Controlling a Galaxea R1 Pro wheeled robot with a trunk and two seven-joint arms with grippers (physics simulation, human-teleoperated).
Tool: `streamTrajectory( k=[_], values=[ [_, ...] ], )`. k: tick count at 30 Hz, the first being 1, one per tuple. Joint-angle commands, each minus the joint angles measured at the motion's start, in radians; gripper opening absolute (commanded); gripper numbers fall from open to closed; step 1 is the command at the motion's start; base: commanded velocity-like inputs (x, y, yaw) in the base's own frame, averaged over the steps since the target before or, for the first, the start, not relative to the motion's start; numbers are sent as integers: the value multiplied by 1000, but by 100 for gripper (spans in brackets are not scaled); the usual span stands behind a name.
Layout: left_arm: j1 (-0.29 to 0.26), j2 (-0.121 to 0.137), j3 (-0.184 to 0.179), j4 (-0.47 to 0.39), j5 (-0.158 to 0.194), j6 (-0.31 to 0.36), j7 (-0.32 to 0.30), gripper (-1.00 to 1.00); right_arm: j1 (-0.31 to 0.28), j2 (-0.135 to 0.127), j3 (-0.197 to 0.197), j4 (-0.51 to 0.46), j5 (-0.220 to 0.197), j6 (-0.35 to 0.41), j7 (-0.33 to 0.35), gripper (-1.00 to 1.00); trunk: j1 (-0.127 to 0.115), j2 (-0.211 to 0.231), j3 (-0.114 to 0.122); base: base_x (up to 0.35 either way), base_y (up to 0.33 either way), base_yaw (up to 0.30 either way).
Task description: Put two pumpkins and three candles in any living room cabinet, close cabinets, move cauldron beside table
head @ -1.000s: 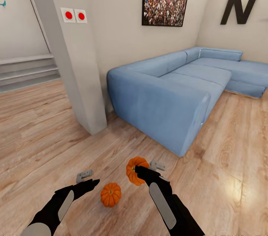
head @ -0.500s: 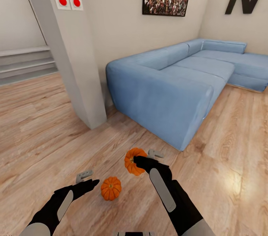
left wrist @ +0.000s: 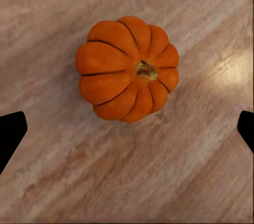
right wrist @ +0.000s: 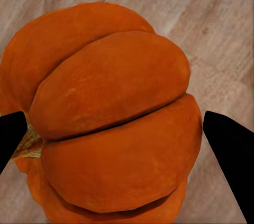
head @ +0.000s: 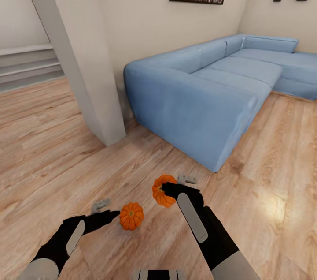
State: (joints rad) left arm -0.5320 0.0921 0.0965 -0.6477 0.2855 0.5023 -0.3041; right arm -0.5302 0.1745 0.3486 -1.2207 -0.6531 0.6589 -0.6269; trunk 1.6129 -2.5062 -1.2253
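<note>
Your left claw (head: 103,210) has been sliding closer to the pumpkin on the floor (head: 131,216), its dark fingertip still clear of the orange rind, while the whole head view has been tilting down and turning. That claw is hanging open, its tips wide apart on either side of the fruit in the wrist view (left wrist: 127,69). Your right claw (head: 178,185) is gripping the second pumpkin (head: 162,190) above the wood floor (head: 53,147), in front of the blue sofa (head: 198,95).
</note>
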Motion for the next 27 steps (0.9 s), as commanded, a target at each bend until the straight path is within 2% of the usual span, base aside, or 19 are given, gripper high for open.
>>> streamTrajectory(
  k=[1, 4, 7, 9, 13, 16, 21, 23, 27],
  values=[
    [-7, 10, 4, 0, 6, 23, -30, 100, -1, 0, 2, -2, -10, -1, -11, -100, 0, -1, -5, 0, 0, 0],
    [-39, 49, 9, 1, 9, 52, -120, 100, -1, 0, 3, -2, -9, -1, -14, -100, 2, -1, -16, 0, 0, 0],
    [-57, 61, 17, 12, 9, 73, -180, 100, -1, 0, 3, -4, -9, -2, -14, -100, 3, -2, -28, 0, 0, 0],
    [-59, 64, 20, 13, 9, 74, -187, 100, -1, 0, 3, -3, -9, -4, -14, -100, 4, -3, -36, 0, 0, 0],
    [-61, 66, 70, 14, 9, 74, -195, 100, -1, 0, 3, 0, -11, -13, -14, -100, 6, -3, -51, 0, 0, 0],
    [-62, 67, 89, 14, 9, 74, -211, 100, -1, 0, 2, 3, -15, -17, -14, -100, 7, -4, -63, 0, 0, 0],
    [-62, 111, 95, 19, 8, 75, -309, 100, -1, 0, 2, -3, -16, -17, -14, -100, 9, -5, -82, 0, 0, 0],
    [-62, 120, 99, 37, 8, 73, -335, 100, -1, 0, 2, -4, -16, -17, -14, -100, 10, -6, -90, 0, 0, 0],
    [-62, 124, 113, 47, 7, 70, -348, 100, -1, 0, 2, -6, -10, -18, -14, -100, 12, -7, -105, 0, 0, 0]
  ],
)
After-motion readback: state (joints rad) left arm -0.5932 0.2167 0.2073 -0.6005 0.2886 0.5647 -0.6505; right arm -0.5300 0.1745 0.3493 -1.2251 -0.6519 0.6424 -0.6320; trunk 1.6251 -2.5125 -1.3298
